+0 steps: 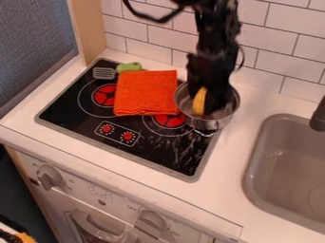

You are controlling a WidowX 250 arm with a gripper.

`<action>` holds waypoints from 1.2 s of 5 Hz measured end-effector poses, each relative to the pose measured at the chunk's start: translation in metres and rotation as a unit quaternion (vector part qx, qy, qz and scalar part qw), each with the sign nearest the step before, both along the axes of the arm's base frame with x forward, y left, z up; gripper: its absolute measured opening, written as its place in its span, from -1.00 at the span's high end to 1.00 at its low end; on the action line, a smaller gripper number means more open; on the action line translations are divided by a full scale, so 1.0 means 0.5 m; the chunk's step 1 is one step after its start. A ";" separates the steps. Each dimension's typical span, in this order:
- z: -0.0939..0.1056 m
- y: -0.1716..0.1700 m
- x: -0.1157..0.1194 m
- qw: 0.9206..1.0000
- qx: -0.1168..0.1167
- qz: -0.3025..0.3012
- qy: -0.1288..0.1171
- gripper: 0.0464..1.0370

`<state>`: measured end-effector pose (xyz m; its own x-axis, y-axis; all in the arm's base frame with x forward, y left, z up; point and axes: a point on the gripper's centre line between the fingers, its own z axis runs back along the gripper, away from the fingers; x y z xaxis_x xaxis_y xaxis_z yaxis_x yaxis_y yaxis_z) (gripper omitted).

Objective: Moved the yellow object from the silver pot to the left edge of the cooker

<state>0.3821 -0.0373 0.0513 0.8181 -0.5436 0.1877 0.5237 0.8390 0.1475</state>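
Observation:
My gripper (pixel 213 97) hangs down into the silver pot (pixel 232 110), its lower end inside the rim. The yellow object (pixel 200 101), long and ridged, stands nearly upright in the pot against the left side of the gripper; whether it is held I cannot tell. The pot sits at the right side of the black cooker (pixel 82 124), partly over the red ring at the front right. The cooker's left edge (pixel 60 102) runs slanting along the white counter.
An orange cloth (pixel 146 92) lies on the cooker left of the pot. Behind it are a green-handled (pixel 129 67) spatula and its grey slotted head (pixel 103 73). A grey sink (pixel 285 166) is at the right, below a dark faucet (pixel 319 116). White tiles rise behind.

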 end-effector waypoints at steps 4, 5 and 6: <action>0.113 0.268 -0.178 0.988 0.022 0.145 -0.042 -0.19; 0.081 0.332 -0.192 0.986 0.022 0.163 -0.035 -0.19; 0.046 0.383 -0.194 0.985 0.037 0.167 -0.024 -0.19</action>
